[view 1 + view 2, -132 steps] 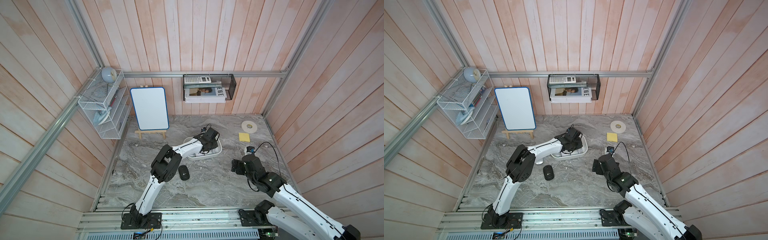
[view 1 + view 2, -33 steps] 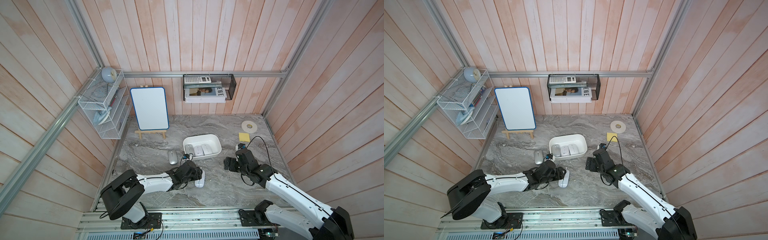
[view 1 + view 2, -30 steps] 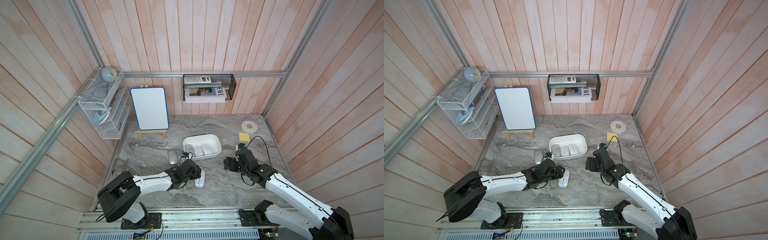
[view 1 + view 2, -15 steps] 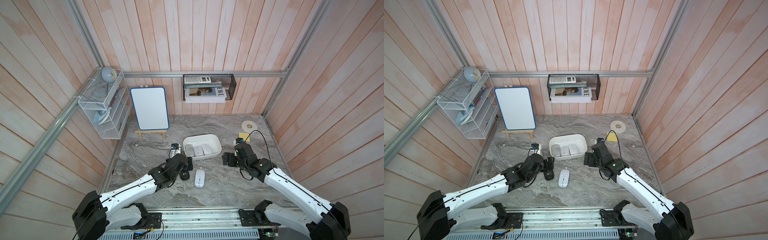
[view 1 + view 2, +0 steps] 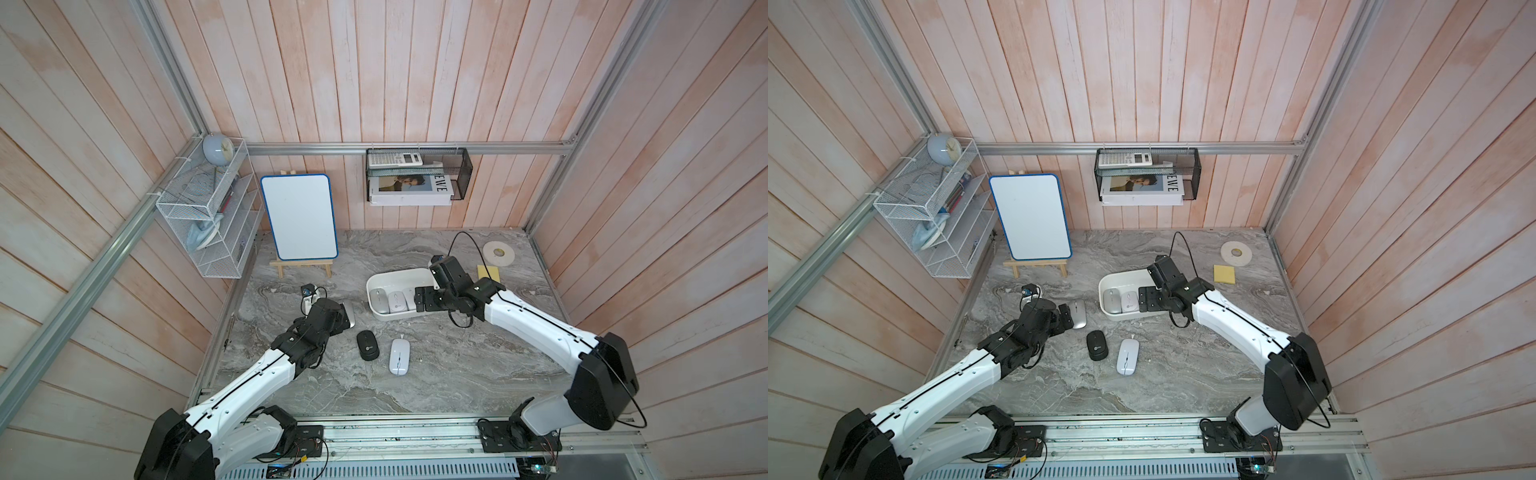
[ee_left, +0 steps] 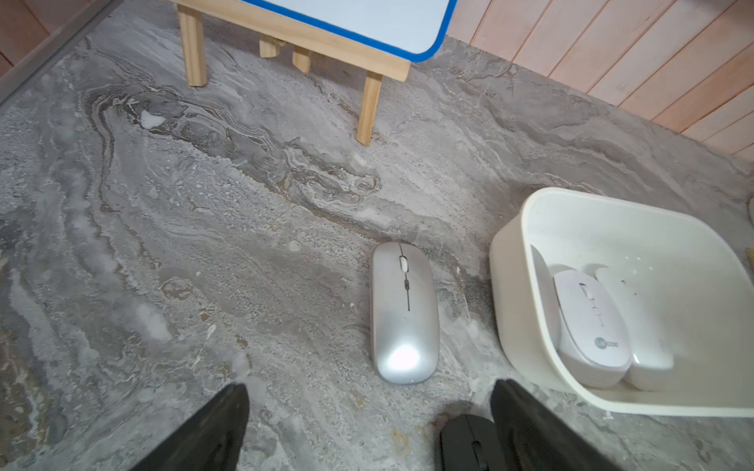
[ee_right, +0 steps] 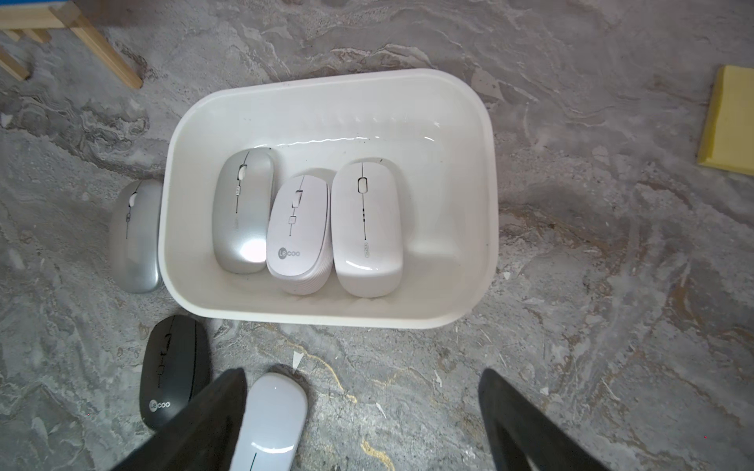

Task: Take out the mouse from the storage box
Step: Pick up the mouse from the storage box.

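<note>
The white storage box (image 5: 397,277) stands mid-table; in the right wrist view its rim (image 7: 326,91) surrounds three mice side by side: a silver mouse (image 7: 242,210), a white Lecoo mouse (image 7: 298,234) and a white glossy mouse (image 7: 367,228). My right gripper (image 5: 424,299) hovers open over the box's right end, nothing between its fingers (image 7: 222,401). On the table lie a silver mouse (image 5: 350,314) left of the box, a black mouse (image 5: 367,345) and a white mouse (image 5: 399,356). My left gripper (image 5: 1065,315) is open and empty just short of the silver mouse (image 6: 404,314).
A blue-framed whiteboard on a wooden easel (image 5: 299,222) stands at the back left. A tape roll (image 5: 498,252) and a yellow pad (image 5: 489,273) lie at the back right. A white wire rack (image 5: 208,216) and a black mesh basket (image 5: 417,174) hang on the walls.
My left gripper opened, let go of the white mouse on the table and drew back left, near the silver mouse. My right gripper moved left and back, over the box.
</note>
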